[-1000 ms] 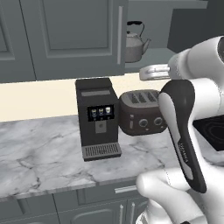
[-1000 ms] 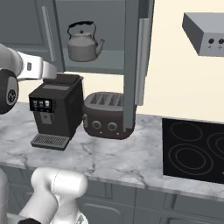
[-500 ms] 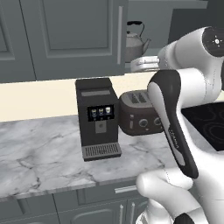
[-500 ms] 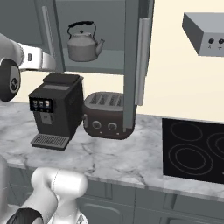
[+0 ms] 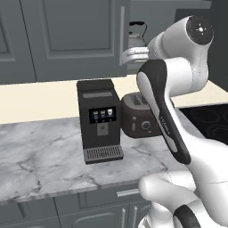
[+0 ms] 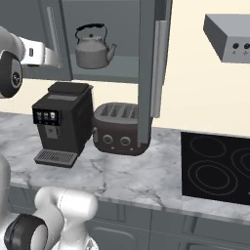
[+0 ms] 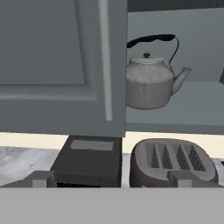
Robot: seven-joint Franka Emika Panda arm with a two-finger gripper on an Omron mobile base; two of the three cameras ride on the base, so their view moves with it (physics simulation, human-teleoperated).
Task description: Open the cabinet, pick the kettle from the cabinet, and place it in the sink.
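Kettle [image 7: 151,85] sits upright on the grey shelf inside the cabinet [image 6: 105,34], spout pointing toward the open right door [image 6: 149,68], black arched handle standing above its lid. The right base view shows that door swung out edge-on toward the camera, its long silver bar handle [image 6: 157,68] facing right; the left door [image 7: 61,65] is closed and covers a sliver of the kettle's body in the hand view. Below the shelf, on the marble counter [image 6: 122,171], the black coffee machine [image 6: 61,122] stands just beside the dark brown toaster [image 6: 117,128], and the black glass stovetop [image 6: 215,168] lies further right. A grey range hood [image 6: 228,36] hangs on the wall above it. The gripper [image 7: 111,179] is well apart from the kettle, in front of the cabinet and a little lower, its fingers spread wide with nothing between them; the fingertips [image 7: 41,178] frame the coffee machine and toaster tops in the hand view
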